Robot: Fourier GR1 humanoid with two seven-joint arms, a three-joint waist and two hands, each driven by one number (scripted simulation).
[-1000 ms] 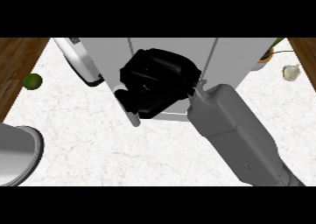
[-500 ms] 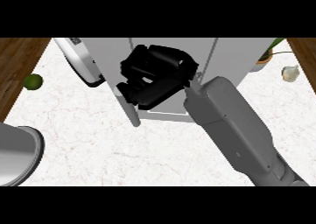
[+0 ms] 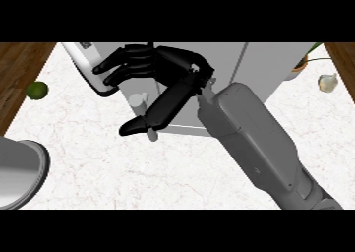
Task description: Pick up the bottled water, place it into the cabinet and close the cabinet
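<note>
A: Nearest hazards, lower frame first?

B: Lower left: round grey metal vessel (image 3: 13,172) on the white marbled counter (image 3: 100,147), well apart from the work. No obstruction. Lower right to centre: grey right forearm (image 3: 252,138), laid across the front of the pale grey cabinet (image 3: 267,64) and hiding part of its front.

A: Hand condition?

B: Black right hand (image 3: 165,69), upper centre: open, fingers spread and only lightly bent, thumb stretched down toward the frame's middle. Nothing seen held. Fingertips at the white appliance, upper left, which stands beside the cabinet. Left hand absent from the frame.

A: Bottled water?

B: Not visible. Possibly inside the cabinet behind the hand; cannot confirm.

A: Failure modes?

B: Judged only: fingertips slipping off the door edge mid-push, leaving it ajar. Thumb or forearm caught between door and cabinet front on closing. Small grey knob (image 3: 139,98) just beside the thumb, a likely snag.

A: Further out?

B: Left: small green round fruit (image 3: 37,90), clear of the door's swing. Upper right: potted plant (image 3: 305,64) and small white object (image 3: 326,82), both well apart.
</note>
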